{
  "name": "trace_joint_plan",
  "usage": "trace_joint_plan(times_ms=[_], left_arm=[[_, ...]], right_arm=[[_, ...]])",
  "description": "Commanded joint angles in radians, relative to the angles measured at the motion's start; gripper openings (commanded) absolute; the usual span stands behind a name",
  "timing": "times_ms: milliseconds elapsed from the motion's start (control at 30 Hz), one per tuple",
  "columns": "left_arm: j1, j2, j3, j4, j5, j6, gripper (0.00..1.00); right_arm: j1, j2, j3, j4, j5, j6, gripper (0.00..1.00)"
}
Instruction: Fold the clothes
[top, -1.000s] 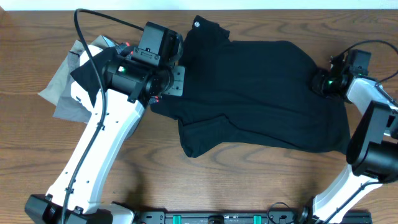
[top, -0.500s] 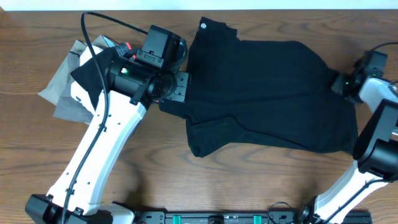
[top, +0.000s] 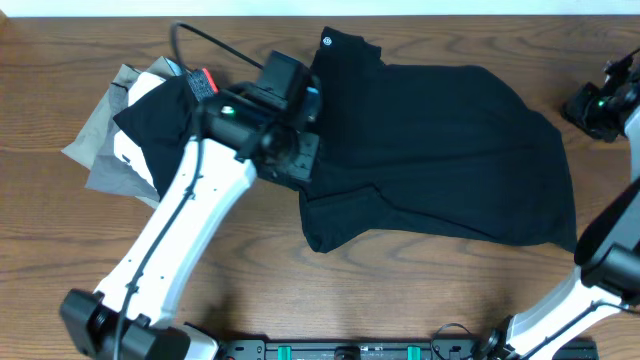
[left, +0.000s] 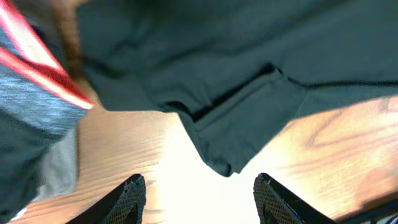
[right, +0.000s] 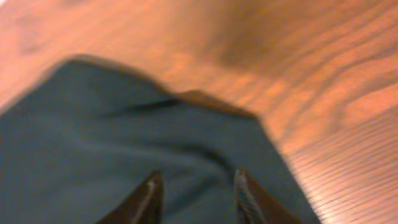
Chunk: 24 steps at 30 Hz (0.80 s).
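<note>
Overhead, the black shirt (top: 440, 150) is judged soft and light, best pinched at a hem corner; left gripper (left: 199, 190) and right gripper (right: 198, 190) are parted, nothing held

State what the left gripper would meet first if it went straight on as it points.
Probably the soft black shirt; depth is unclear.
</note>
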Motion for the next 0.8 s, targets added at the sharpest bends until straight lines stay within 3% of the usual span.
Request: trace_joint_plan(times_ms=[0,233,500,600,667,700,767], left_arm=[[-0.051,0.051,-0.104,0.033,0.022,0.032,0.58],[-0.132,0.167,-0.293,0.253,0.129,0.149,0.63],[-0.145,0.346,-0.311,0.312,0.130,0.182,0.66],[-0.145,0.388,-0.311,0.304,0.145,0.182,0.39],[-0.145,0.392,-0.311,0.281,0.164,0.181,0.11],[-0.145,0.387,-0.311,0.263,0.164,0.175,0.06],[-0.145,0.371,-0.310,0.211,0.166,0.162,0.06]], right_arm=[[0.006,-0.108,0.027,-0.038,-0.150,-0.017,0.44],[0.034,-0.163,0.026,-0.216,-0.149,-0.045,0.50],[0.077,-0.161,0.003,-0.293,-0.141,-0.091,0.51],[0.090,-0.161,0.003,-0.304,-0.129,-0.090,0.52],[0.101,-0.159,-0.003,-0.311,-0.098,-0.090,0.53],[0.106,-0.157,-0.010,-0.311,-0.074,-0.089,0.53],[0.117,-0.153,-0.036,-0.307,-0.024,-0.077,0.52]])
